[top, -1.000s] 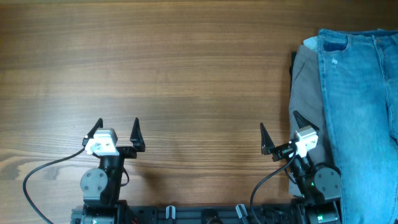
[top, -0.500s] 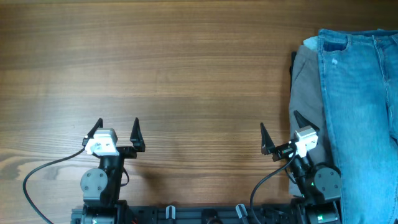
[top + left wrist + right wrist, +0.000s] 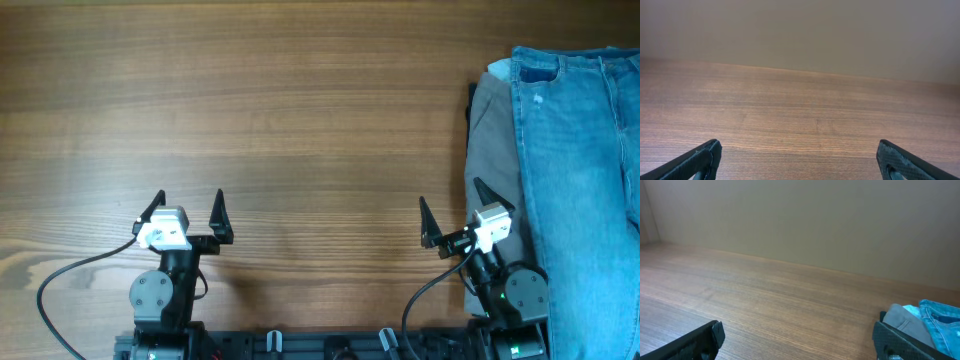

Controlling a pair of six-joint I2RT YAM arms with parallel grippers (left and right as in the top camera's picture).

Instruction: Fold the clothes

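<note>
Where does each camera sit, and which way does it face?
Overhead: above the table, looking straight down; shows left gripper, right gripper, jeans over grey-brown trousers.
Left wrist: low, facing across the table to a wall; its own fingers.
Right wrist: likewise; its own fingers.
Shared by overhead and right wrist: the jeans.

Two end effectors (image 3: 188,200) (image 3: 447,192), three garments (image 3: 580,180) (image 3: 492,140) (image 3: 498,69)

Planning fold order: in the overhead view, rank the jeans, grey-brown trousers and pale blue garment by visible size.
1. jeans, largest.
2. grey-brown trousers, partly under them.
3. pale blue garment, only a sliver showing.
</note>
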